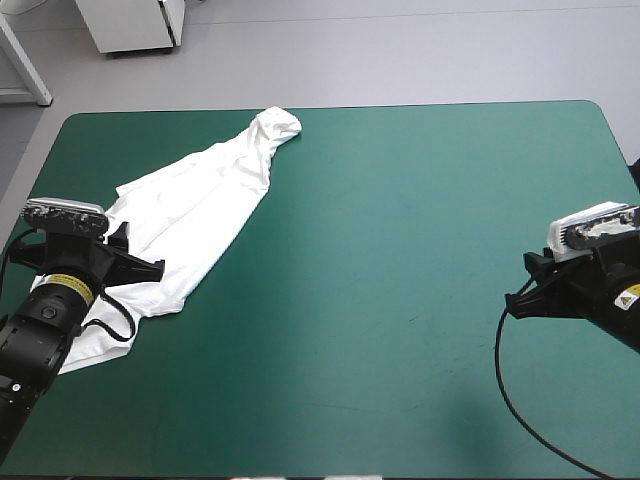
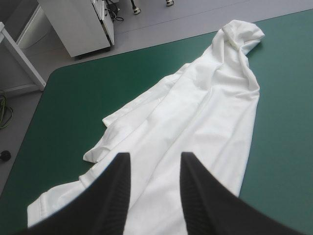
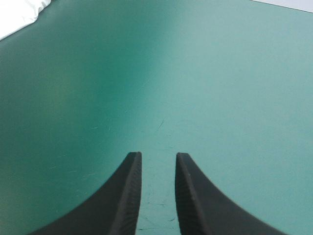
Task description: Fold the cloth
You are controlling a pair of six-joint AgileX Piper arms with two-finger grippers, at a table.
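Teal-green cover (image 1: 400, 250) is carrying the T-shirt (image 1: 200, 210), stretched toward its far edge; left gripper (image 2: 155, 156) and right gripper (image 3: 158, 155) are both hanging released.

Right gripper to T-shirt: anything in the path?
Nothing visible. Only bare teal-green cover lies between the right gripper and the T-shirt, which is stretched out long on the cover's left side. The left gripper hangs open over its near end.

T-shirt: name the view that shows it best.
High view: the T-shirt lies stretched out, almost whole, near end partly hidden. Left wrist view shows it closer, with creases, near end cut off. Right wrist view catches only a white corner.
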